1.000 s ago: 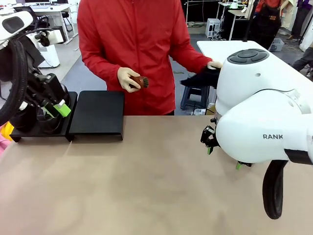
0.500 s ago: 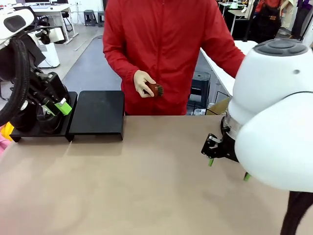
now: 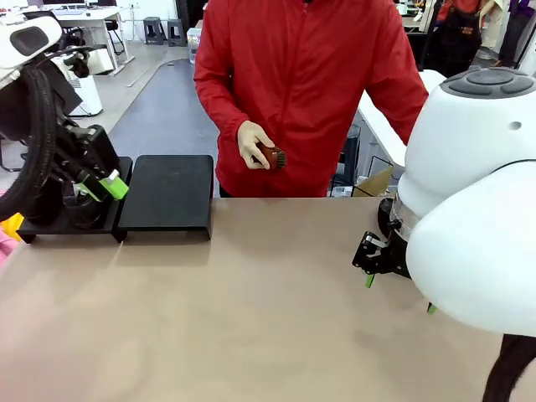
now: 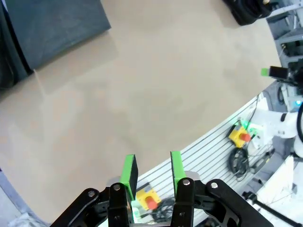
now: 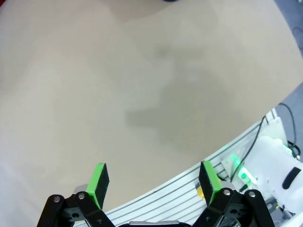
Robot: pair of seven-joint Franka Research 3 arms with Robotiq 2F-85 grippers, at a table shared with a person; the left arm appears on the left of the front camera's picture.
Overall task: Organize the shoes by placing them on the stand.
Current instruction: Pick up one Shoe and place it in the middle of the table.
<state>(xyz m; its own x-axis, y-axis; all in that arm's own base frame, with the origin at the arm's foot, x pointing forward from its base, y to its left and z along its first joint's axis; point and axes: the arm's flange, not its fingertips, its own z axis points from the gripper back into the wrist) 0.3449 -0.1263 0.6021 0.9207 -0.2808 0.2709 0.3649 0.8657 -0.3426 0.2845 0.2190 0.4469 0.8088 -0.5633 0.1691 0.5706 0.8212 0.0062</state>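
The stand [image 3: 167, 193] lies along the tabletop's [image 3: 251, 327] far-left edge, just beside the empty, half-released left end effector [image 3: 102, 188]; the released right end effector [image 5: 154, 175] hangs well apart.

Matt black stand [image 3: 167, 194], smooth tan table [image 3: 251, 318] — perhaps laminate

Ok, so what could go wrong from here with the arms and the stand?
The left gripper is held high by the stand; a careless swing might knock it. The person's hand, holding a brush, is near the far edge of the table, so a reaching arm could strike it.
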